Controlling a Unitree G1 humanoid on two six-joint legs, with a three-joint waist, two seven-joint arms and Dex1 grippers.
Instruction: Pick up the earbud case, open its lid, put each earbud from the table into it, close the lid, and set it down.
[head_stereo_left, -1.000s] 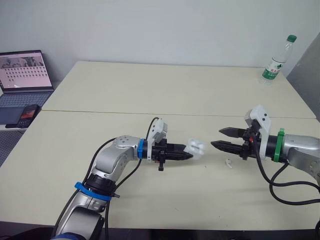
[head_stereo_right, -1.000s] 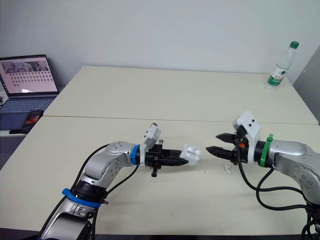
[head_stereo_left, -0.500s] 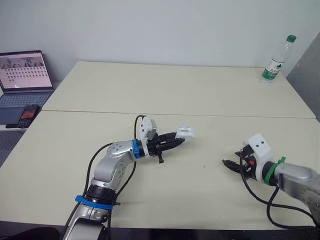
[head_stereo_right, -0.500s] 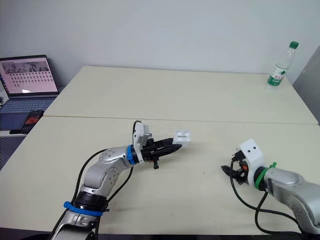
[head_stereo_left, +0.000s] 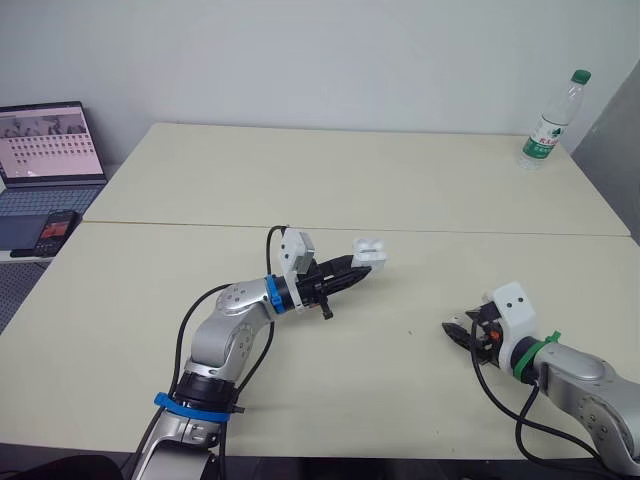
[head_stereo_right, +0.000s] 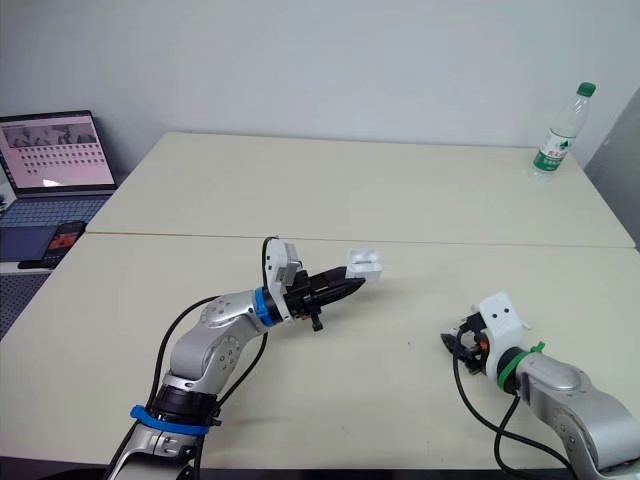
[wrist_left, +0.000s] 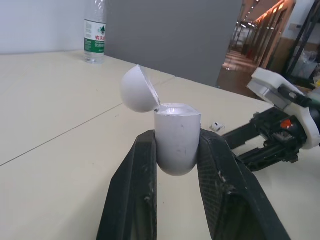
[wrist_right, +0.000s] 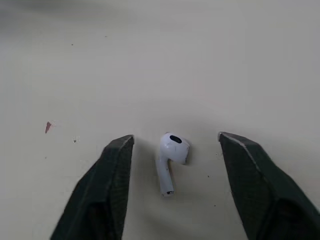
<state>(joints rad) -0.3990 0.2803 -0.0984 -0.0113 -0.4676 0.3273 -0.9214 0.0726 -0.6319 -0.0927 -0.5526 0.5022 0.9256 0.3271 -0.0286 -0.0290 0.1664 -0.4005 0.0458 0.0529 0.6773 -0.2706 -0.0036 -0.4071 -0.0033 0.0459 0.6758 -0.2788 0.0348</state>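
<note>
While L end effector (wrist_left: 177, 139) clamps smooth rounded earbud case (wrist_left: 176, 150), domed lid (wrist_left: 139, 89) open, R end effector (wrist_right: 176, 136) gapes astride glossy earbud (wrist_right: 172, 152).

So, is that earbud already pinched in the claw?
No, the earbud lies on the table between the open fingers of the right claw.

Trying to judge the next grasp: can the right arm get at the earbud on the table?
Probably yes: the right gripper hangs over the earbud, with its open fingers on either side and nothing between.
</note>
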